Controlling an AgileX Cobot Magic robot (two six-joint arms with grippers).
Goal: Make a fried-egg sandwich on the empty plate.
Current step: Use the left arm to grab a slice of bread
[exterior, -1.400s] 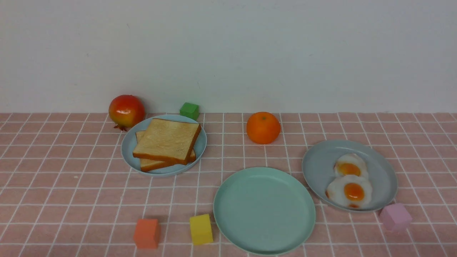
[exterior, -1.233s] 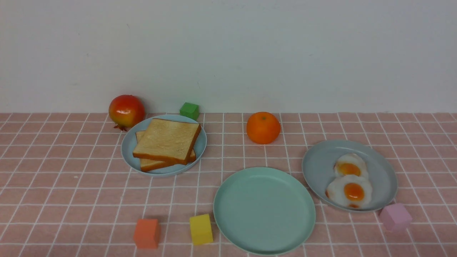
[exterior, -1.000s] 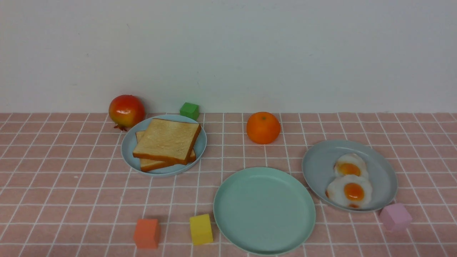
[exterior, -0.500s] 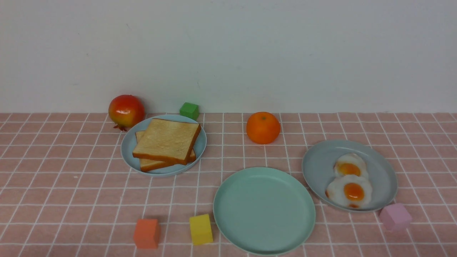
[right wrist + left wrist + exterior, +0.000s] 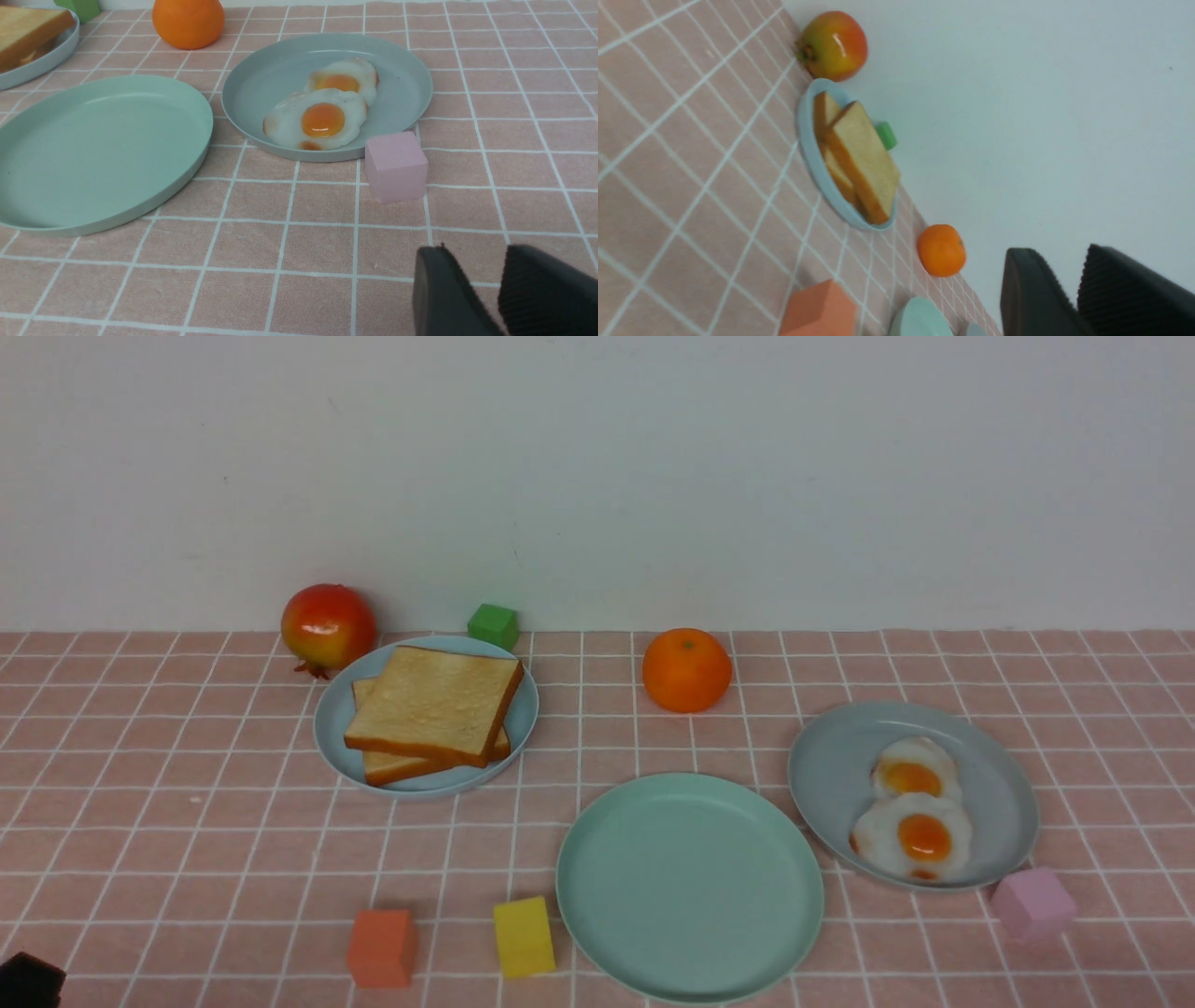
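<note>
A: Claw states?

B: Left claw (image 5: 1066, 266): released, fingers a little parted, nothing between. Right claw (image 5: 481, 266): likewise released, narrow gap, nothing gripped. Low over the desk (image 5: 187, 821), with pink cube (image 5: 1032, 903) ahead of it.

A: Position of the empty plate (image 5: 691, 887)?

B: Front centre of desk, lying flat. Yellow cube (image 5: 524, 935) just beside its left rim. Grey plate (image 5: 831, 775) at right rear, rims close but apart.

A: Ingredients?

B: Stacking not yet done. Two toast slices (image 5: 434, 705) piled askew on pale blue plate (image 5: 331, 733), left rear, apart from the empty plate. Upper slice covering most of the lower. Two fried eggs (image 5: 910, 835) near middle of grey plate, whites overlapping, one nearer, one farther.

A: Remaining items?

B: Orange (image 5: 687, 669) behind the empty plate, between the two loaded plates. Red-yellow fruit (image 5: 329, 625) and green cube (image 5: 493, 623) at the wall, either side of the pale blue plate's far rim. Orange cube (image 5: 381, 947) left of yellow cube, near front edge. Pink cube just beside grey plate's near right rim.
</note>
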